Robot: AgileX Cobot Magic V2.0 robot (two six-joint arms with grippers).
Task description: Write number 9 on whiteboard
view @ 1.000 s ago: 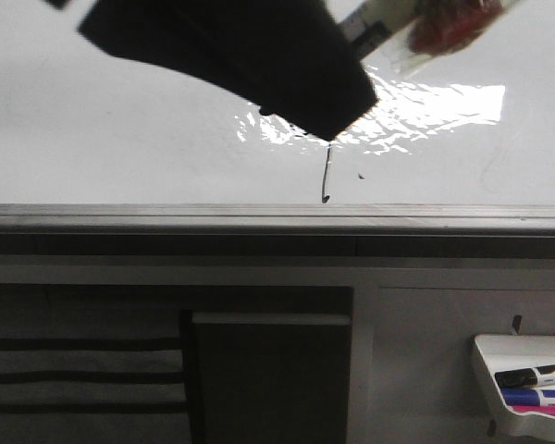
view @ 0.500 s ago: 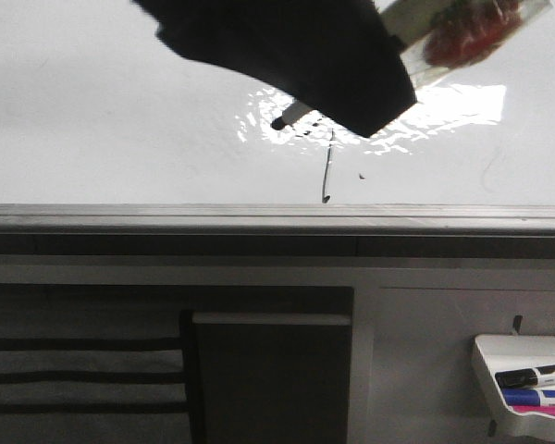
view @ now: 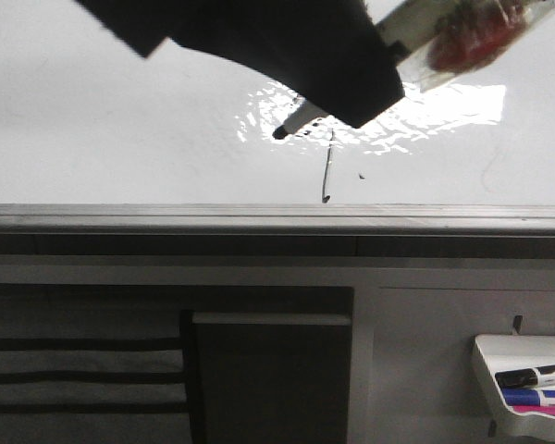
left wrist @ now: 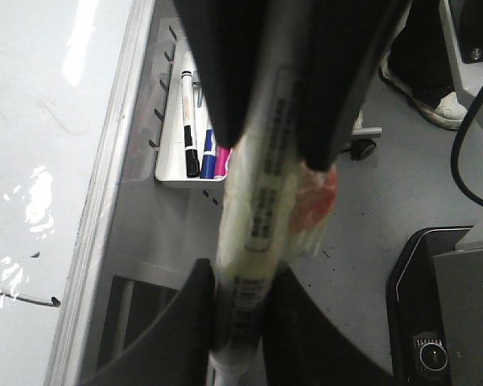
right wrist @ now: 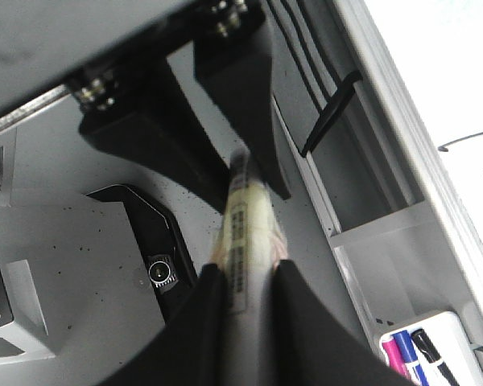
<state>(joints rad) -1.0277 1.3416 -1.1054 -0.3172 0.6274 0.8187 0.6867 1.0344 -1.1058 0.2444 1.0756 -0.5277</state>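
The number 9 lies on the whiteboard just above its grey edge rail; what shows in the front view is a thin dark tail ending in a small hook near the rail, while the upper part sits in the bright glare patch, so I cannot tell whether a loop is closed there. The marker points its black tip just beside the top of that tail, close to the board; whether it touches cannot be made out. A tiny dark speck sits apart from the stroke to one side. Both wrist views show the marker's labelled barrel pinched between dark fingers: the left claw is clenched on the marker, and the right claw is likewise clenched on the marker, so the two share the grip. Judging from this, the 9 seems to be already written. To keep it clean, the tip should stay clear of the board, with both arms moving together so the barrel does not twist. Below the board a small white tray holds spare markers.
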